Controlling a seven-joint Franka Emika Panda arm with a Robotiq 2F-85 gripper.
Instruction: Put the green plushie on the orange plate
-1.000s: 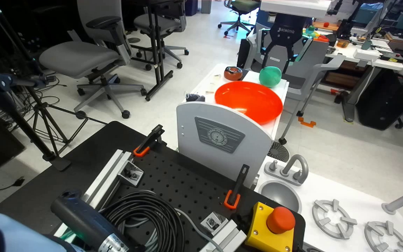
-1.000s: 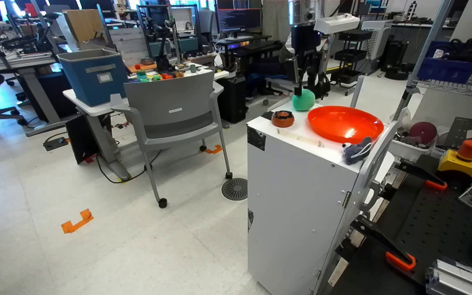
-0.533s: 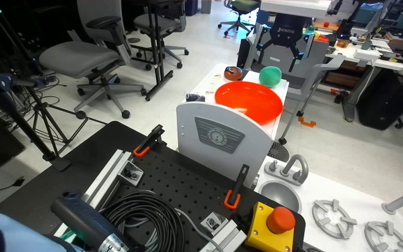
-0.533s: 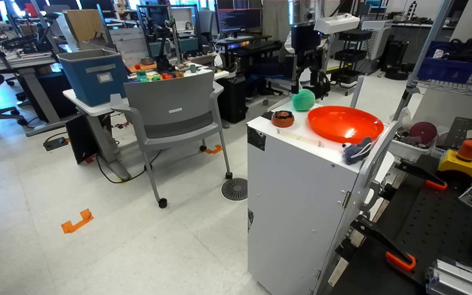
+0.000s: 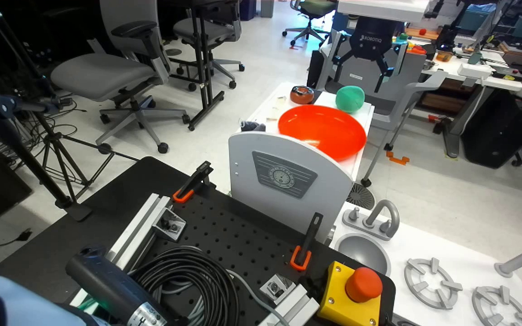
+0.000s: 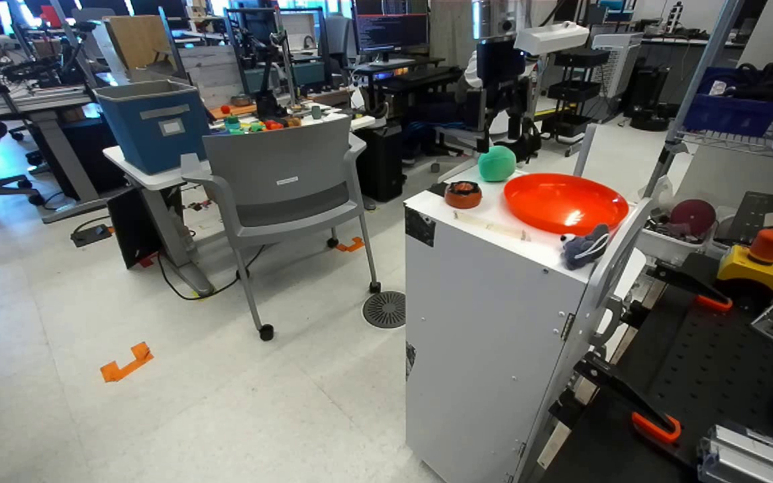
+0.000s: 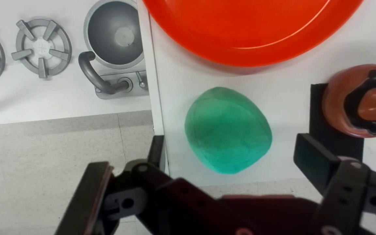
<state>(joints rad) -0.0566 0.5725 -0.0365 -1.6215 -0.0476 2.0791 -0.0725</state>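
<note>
The green plushie (image 5: 350, 99) rests on the white cabinet top beside the orange plate (image 5: 322, 131), apart from it; both also show in an exterior view, the plushie (image 6: 497, 164) left of the plate (image 6: 564, 201). My gripper (image 5: 359, 83) is open and empty, pointing down just above the plushie. In the wrist view the plushie (image 7: 228, 130) lies between and beyond the spread fingers of the gripper (image 7: 229, 143), touching neither. The plate (image 7: 253, 32) is at the top of that view, partly cut off.
A brown-orange round object with a black top (image 6: 463, 194) sits near the plushie on the cabinet top. A small grey plush toy (image 6: 584, 248) lies by the plate. A grey upright panel (image 5: 288, 176) borders the cabinet top. A grey chair (image 6: 282, 174) stands nearby.
The gripper fingers have spread wider since one second ago. Between half a second ago and now nothing visibly differs. The plushie and plate have not moved.
</note>
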